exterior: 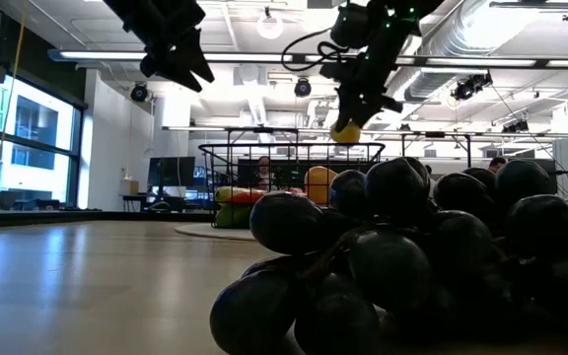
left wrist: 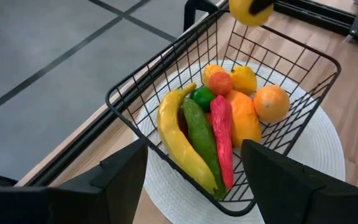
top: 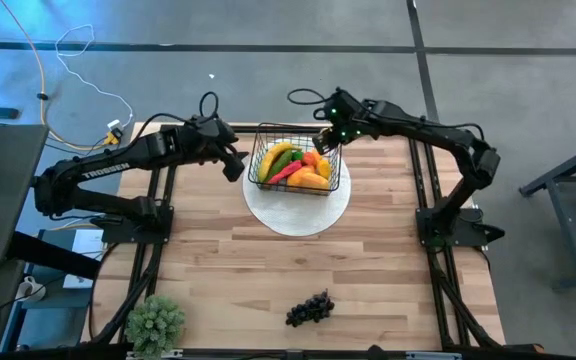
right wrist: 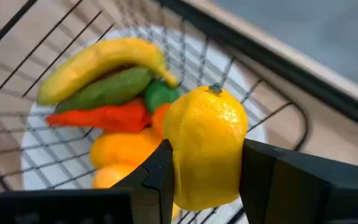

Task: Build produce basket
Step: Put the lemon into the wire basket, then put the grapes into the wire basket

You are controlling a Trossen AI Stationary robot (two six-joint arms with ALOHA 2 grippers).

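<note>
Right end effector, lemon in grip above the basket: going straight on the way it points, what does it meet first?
Probably the produce pile: the right end effector, shut on the lemon, points into the basket, toward the orange-yellow fruit. Depth is unclear.

Right end effector (right wrist: 205, 177) grips lemon (right wrist: 205, 144) above basket (right wrist: 278, 115).

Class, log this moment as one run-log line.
right gripper: holds lemon over basket | left gripper: open beside basket | grapes: on table
</note>
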